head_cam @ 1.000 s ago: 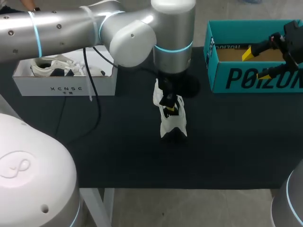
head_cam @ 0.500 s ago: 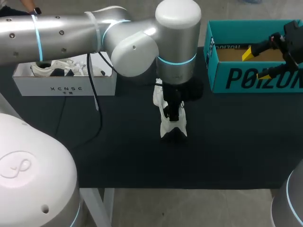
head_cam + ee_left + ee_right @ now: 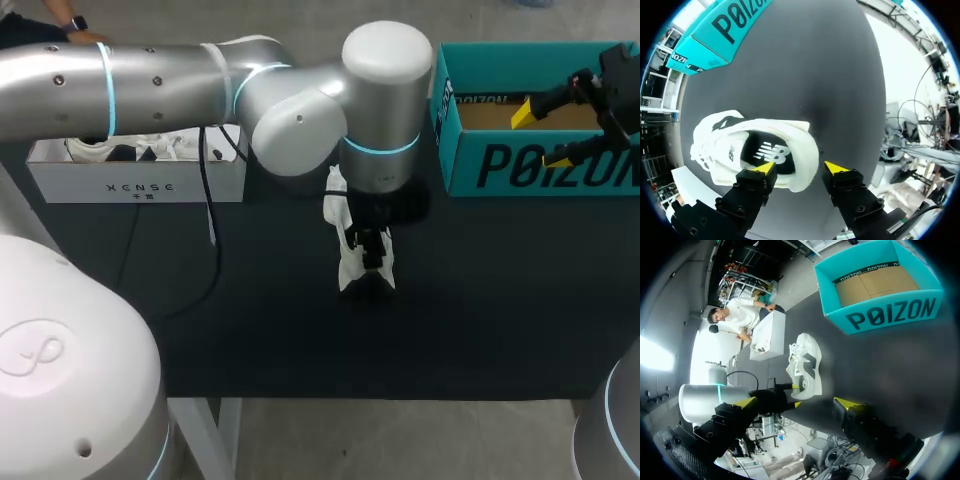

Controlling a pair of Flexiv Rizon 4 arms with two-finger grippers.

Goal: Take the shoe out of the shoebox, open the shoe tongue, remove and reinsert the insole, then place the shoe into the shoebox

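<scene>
- Bench: black top; carries everything listed below.
- Left arm: silver. Comes in from the left side and ends left of the shoebox, with its wrist pointing down over the shoe.
- Shoebox: teal, lid off, brown card floor showing. Stands at the far right of the bench with nothing inside.
- White box: well left of the shoebox, at the far left of the bench. Holds a second white shoe.
- Shoe: white, out of the shoebox. Rests on the bench off the shoebox's left front corner, apart from it, with its opening upward.
- Right gripper: black body, hanging over the open shoebox. Fingers are spread wide with nothing between them.
- Left gripper: at the shoe's heel, on the side away from the shoebox. Fingers are spread astride the heel wall. One yellow tip sits inside the opening above the insole; the other is outside, just clear of the white upper.
- Insole: dark with a white mark. Lies inside the shoe and shows through the opening.
</scene>
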